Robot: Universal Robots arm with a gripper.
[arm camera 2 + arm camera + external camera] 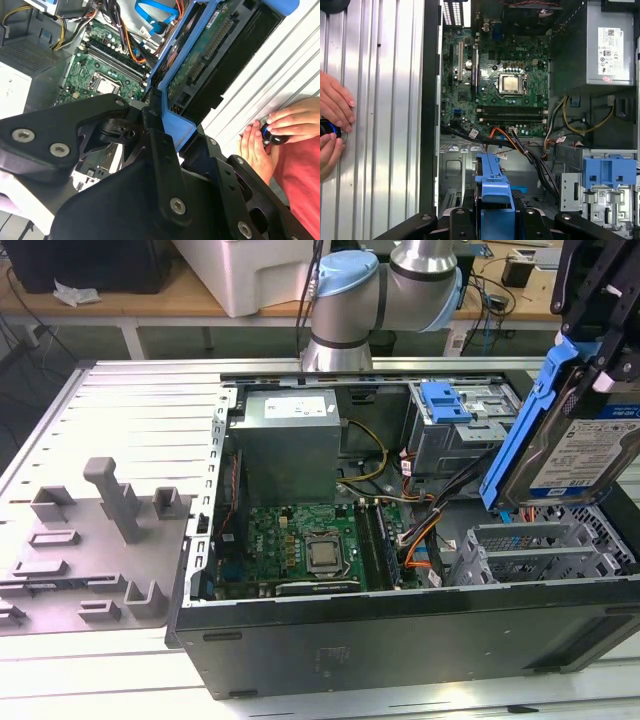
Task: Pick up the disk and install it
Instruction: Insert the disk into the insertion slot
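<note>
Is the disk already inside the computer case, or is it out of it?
Out. In the exterior view, the gripper holds the disk tilted in the air above the open computer case, not seated in it.

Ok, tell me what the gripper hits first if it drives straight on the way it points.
Probably the grey drive cage. The gripper is shut on the disk, which leads the way, though the loose cables may come first; depth is unclear.

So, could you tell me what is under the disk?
The disk, gripped by the jaws, hangs over the grey drive cage in the open case; the cage's far edge shows just below the disk.
</note>
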